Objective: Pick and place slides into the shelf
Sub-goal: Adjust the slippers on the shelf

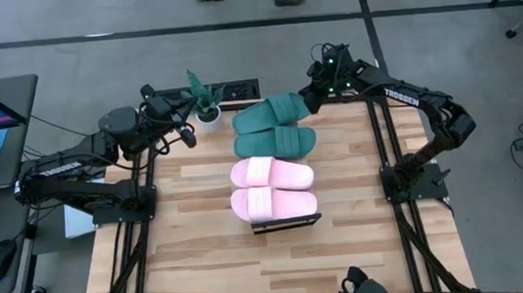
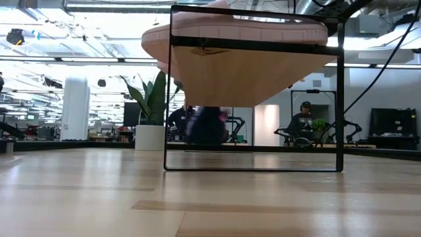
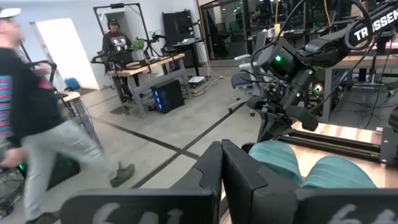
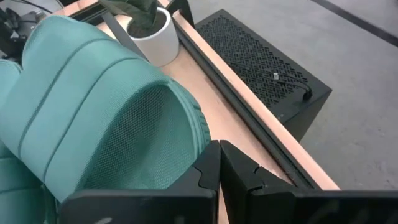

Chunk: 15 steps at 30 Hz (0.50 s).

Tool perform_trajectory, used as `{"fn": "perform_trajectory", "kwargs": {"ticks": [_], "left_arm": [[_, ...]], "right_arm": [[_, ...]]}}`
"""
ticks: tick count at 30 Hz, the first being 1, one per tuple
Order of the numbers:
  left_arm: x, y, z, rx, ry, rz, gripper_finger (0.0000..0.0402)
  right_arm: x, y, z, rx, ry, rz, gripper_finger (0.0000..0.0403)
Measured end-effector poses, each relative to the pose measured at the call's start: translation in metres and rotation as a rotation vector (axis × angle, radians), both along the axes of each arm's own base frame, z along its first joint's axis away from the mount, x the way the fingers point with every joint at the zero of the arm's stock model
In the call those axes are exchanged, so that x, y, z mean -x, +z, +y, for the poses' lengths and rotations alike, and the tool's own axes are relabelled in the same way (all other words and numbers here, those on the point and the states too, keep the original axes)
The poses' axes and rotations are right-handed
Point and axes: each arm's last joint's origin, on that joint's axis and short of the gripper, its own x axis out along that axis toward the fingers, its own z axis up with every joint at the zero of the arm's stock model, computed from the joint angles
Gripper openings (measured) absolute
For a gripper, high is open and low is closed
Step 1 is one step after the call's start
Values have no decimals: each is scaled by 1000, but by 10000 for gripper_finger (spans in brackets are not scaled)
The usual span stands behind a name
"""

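Note:
Two pale pink slides (image 1: 271, 173) (image 1: 273, 203) lie side by side on the shelf, whose dark frame (image 1: 290, 224) shows at their near edge. From the low view, a pink slide (image 2: 230, 26) sits on the shelf's wood plank (image 2: 243, 72). Two dark green slides lie farther back: one askew (image 1: 268, 114), one straight (image 1: 275, 144). My right gripper (image 1: 307, 104) is shut at the askew slide's right end, beside its ribbed strap (image 4: 93, 112). My left gripper (image 1: 190, 136) is shut and empty, left of the green slides (image 3: 292, 165). My right gripper's shut fingers (image 4: 205, 171) stand right beside the askew green slide's strap (image 4: 180, 124), coming from the table's far right. Nothing is between the fingers. Whether they touch the slide I cannot tell.
A small potted plant in a white pot (image 1: 205, 104) stands at the far edge beside my left gripper. A black perforated box (image 4: 261, 62) sits just beyond that edge. A person (image 3: 37, 112) walks past in the room behind. The table's near half is bare wood.

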Motion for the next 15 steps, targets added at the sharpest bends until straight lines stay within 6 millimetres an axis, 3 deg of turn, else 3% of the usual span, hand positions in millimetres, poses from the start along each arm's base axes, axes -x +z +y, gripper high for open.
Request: {"fn": "perform_trajectory", "kwargs": {"ticks": [15], "left_arm": [[0, -2, 0, -4, -1, 34, 0]], "right_arm": [[-9, -1, 13, -23, -6, 36, 0]]}}
